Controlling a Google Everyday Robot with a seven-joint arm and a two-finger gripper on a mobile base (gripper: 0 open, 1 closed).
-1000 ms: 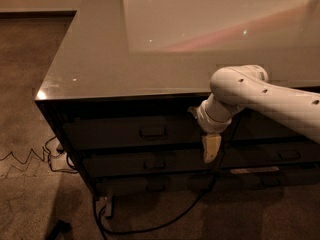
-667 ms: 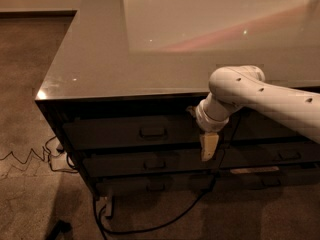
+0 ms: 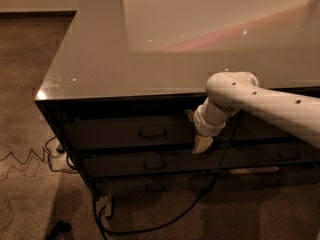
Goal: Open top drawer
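The top drawer (image 3: 110, 133) is the wide dark front just under the glossy cabinet top (image 3: 100, 64), and it sits flush with the cabinet, shut. Its small metal loop handle (image 3: 152, 132) is at the centre. My white arm (image 3: 270, 104) reaches in from the right, and the gripper (image 3: 201, 145) points down in front of the drawer's right end, to the right of the handle and slightly below it. It holds nothing that I can see.
Two more dark drawers (image 3: 150, 165) lie below the top one. A neighbouring column of drawers (image 3: 280, 154) is partly hidden behind my arm. Black cables (image 3: 150, 226) and a power strip (image 3: 107, 206) lie on the carpet at the cabinet's foot.
The gripper has shifted slightly to the left along the drawer front, toward the handle. The drawer has not moved.
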